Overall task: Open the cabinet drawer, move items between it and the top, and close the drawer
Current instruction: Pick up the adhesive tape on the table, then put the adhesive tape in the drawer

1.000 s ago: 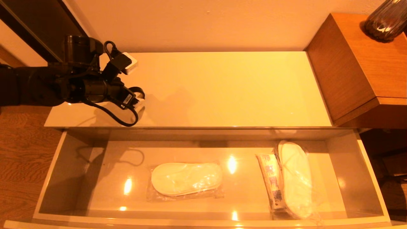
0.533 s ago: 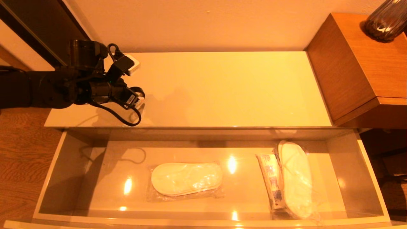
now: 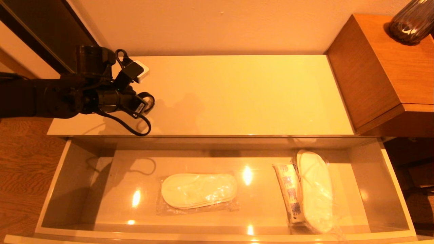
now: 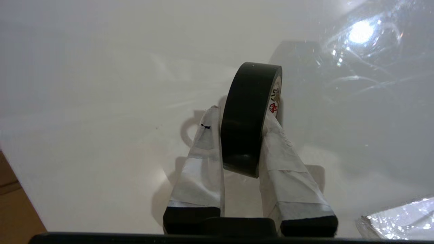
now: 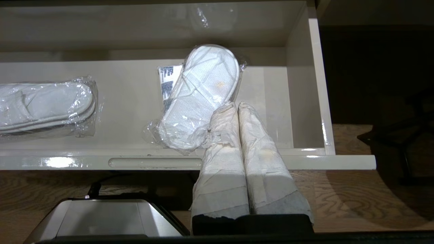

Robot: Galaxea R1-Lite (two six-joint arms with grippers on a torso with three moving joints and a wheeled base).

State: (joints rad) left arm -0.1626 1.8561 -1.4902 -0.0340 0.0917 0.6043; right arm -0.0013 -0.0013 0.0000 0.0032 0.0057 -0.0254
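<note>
The cabinet drawer (image 3: 54,184) stands pulled out below the top (image 3: 237,95). My left gripper (image 3: 148,104) hangs over the left part of the top, shut on the black tape ring (image 3: 149,100). In the left wrist view the tape ring (image 4: 249,118) stands on edge between the white-taped fingers (image 4: 206,145). Inside the drawer lie one bag of slippers (image 3: 198,191) in the middle, and another bag of slippers (image 3: 315,189) at the right beside the blue-printed packet (image 3: 288,193). My right gripper (image 5: 235,106) is shut and empty, low before the drawer front (image 5: 152,162).
A taller brown wooden cabinet (image 3: 383,74) with a dark vase (image 3: 412,20) borders the top on the right. A wall runs behind the top. Wooden floor (image 3: 20,169) lies left of the drawer. A grey metal body (image 5: 101,217) sits under the right wrist.
My left arm has shifted a little to the right and nearer the drawer, still holding the tape ring. The drawer and its contents have not moved.
</note>
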